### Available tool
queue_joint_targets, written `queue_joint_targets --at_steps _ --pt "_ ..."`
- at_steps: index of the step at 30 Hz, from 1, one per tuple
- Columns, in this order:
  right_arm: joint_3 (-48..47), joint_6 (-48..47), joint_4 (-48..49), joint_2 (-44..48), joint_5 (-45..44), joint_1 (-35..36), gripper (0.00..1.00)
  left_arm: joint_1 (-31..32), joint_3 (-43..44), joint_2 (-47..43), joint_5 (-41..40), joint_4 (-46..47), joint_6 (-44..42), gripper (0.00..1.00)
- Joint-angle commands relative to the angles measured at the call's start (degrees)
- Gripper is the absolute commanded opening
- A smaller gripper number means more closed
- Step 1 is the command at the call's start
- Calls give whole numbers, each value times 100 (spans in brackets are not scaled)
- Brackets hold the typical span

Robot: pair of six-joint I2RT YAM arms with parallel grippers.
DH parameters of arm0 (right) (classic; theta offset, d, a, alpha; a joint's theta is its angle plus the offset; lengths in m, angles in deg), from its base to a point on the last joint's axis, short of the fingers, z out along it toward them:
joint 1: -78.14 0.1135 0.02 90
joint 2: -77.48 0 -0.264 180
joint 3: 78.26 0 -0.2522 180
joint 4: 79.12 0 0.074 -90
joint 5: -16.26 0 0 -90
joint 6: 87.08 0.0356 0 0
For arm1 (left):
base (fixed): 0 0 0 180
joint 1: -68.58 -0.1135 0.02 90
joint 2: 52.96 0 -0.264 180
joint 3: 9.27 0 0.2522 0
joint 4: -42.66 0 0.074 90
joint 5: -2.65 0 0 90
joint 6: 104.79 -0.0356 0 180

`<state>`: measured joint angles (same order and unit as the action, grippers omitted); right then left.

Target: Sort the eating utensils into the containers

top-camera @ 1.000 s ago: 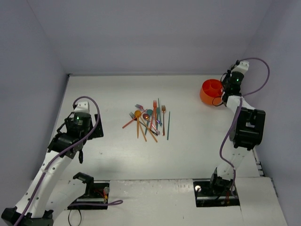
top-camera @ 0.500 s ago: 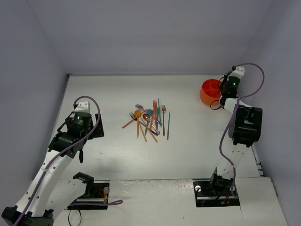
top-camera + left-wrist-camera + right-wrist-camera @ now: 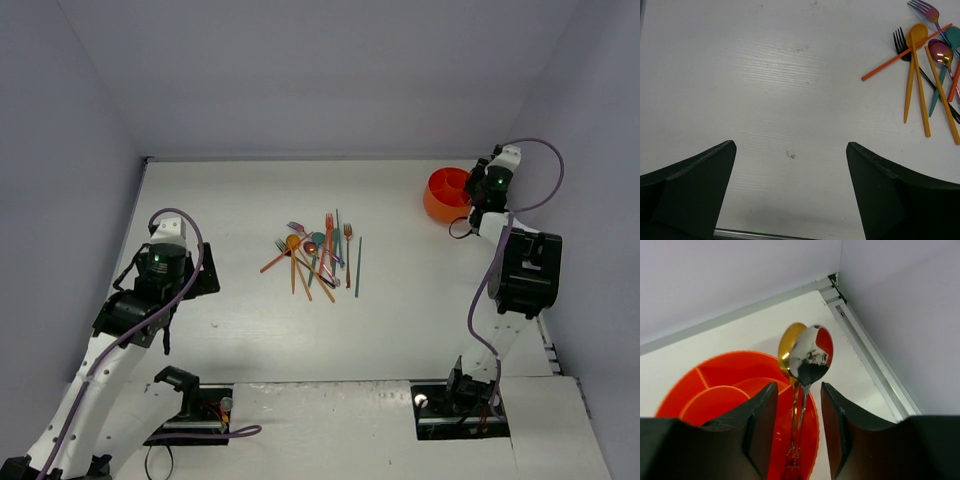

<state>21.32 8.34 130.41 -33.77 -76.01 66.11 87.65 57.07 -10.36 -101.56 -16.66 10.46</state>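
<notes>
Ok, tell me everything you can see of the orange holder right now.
The orange holder is a low, round cup of glossy bright-orange plastic, upright in the far right corner of the table. Thin ribs split its inside into a round central well and outer compartments. Two spoons stand in an outer compartment, bowls up: a gold spoon and a silver spoon. The right gripper hangs just above, jaws apart around their handles.

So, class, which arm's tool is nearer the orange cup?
Right. The right tool sits at the rim of the orange cup, two spoons standing between its fingers; the left tool hovers far off, beyond the utensil pile.
</notes>
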Motion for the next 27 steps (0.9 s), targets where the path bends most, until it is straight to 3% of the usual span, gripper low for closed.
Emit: queue_joint_targets --at_steps 1,9,15,27 --pt "-94 60 -193 1301 131 -12 41 27 111 -182 98 256 202 91" --pt "-850 261 -2602 2392 540 648 47 24 403 -293 39 235 227 91" --pt "-841 605 -4187 2772 470 1933 47 27 574 -155 99 90 223 91" --pt "49 1885 -4724 2378 389 3768 42 27 590 -120 464 -148 350 91"
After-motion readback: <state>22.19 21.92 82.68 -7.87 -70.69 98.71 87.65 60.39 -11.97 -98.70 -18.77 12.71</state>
